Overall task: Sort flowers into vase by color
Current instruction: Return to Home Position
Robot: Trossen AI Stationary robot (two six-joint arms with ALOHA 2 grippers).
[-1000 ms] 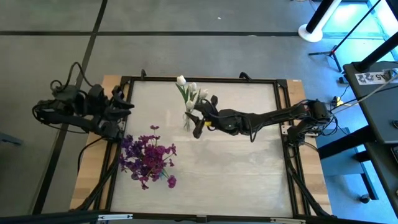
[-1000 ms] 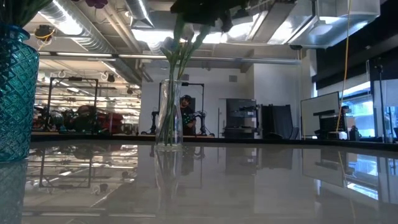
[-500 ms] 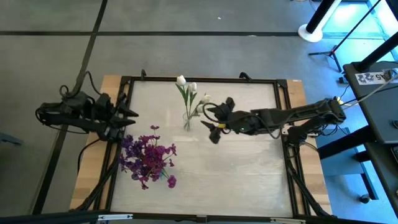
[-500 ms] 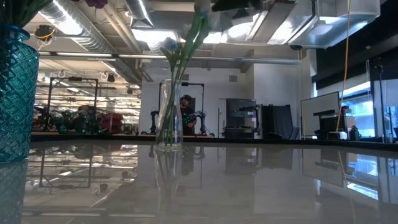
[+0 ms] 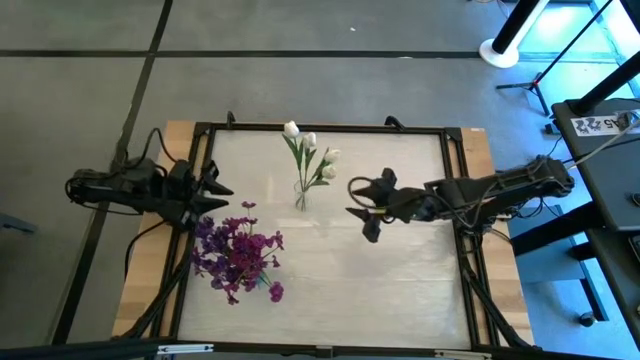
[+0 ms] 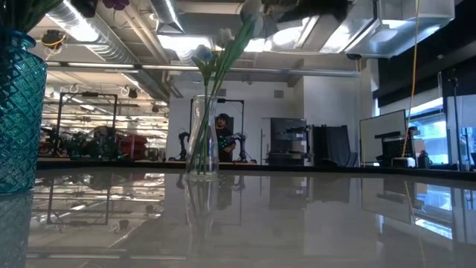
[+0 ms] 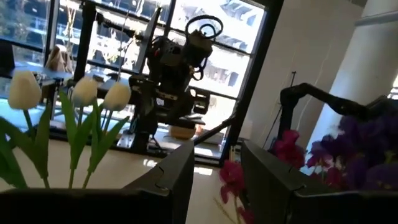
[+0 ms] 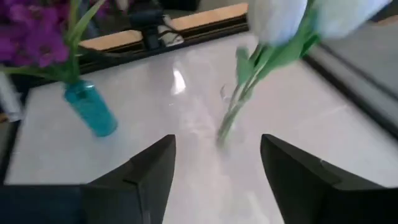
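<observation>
White tulip-like buds [image 5: 308,150] on thin green stems stand in a clear glass vase [image 6: 202,138] at the table's far middle, their stem ends inside it. Purple-magenta blooms [image 5: 238,256] fill a teal vase [image 6: 18,112] at the near left. My right gripper [image 5: 363,211] hangs open to the right of the clear vase [image 8: 226,124], touching nothing. My left gripper [image 5: 216,190] is open at the table's left edge, just beyond the purple blooms [image 7: 348,149]. The white buds [image 7: 71,93] show in the left wrist view too.
A dark frame [image 5: 455,200] runs around the pale table top. Bare table surface [image 5: 380,280] lies to the right of and nearer than both vases. Beyond the far edge, the low view shows a room with racks and a person [image 6: 222,123].
My right gripper has drawn back from the white tulips toward the table's right edge and slightly nearer, and it stands clear of them now. The tulips have stayed in the clear vase, with their heads spread a little. My left gripper has reached slightly toward the right.
</observation>
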